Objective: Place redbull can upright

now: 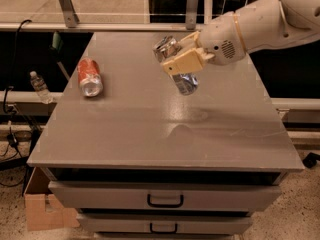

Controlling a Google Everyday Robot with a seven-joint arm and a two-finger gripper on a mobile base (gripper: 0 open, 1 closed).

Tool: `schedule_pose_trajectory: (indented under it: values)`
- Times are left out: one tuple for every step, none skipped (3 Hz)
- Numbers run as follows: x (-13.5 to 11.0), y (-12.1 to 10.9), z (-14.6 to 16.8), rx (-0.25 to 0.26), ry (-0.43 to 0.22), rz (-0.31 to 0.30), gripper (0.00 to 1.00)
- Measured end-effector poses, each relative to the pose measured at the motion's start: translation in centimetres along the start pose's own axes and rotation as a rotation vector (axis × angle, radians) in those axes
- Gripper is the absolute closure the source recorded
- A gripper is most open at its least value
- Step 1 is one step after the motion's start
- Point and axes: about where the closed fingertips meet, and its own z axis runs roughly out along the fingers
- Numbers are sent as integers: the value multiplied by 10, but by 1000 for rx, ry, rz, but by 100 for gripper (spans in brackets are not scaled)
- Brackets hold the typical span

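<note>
My gripper is shut on the redbull can, a slim silver can with blue markings. It holds the can tilted in the air above the middle of the grey table, top end up and to the left, bottom end down and to the right. The cream fingers cross the can's middle. The white arm reaches in from the upper right. The can's shadow lies on the table below it.
A wider red soda can lies on its side at the table's left. A clear plastic bottle stands beyond the left edge. Drawers sit under the tabletop. A metal rail runs behind the table.
</note>
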Motion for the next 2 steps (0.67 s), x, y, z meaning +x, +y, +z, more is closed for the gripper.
schedule_pose_trajectory:
  values:
    - [-2, 8, -10, -59, -133, -60, 100]
    - [6, 11, -11, -111, -247, -83, 100]
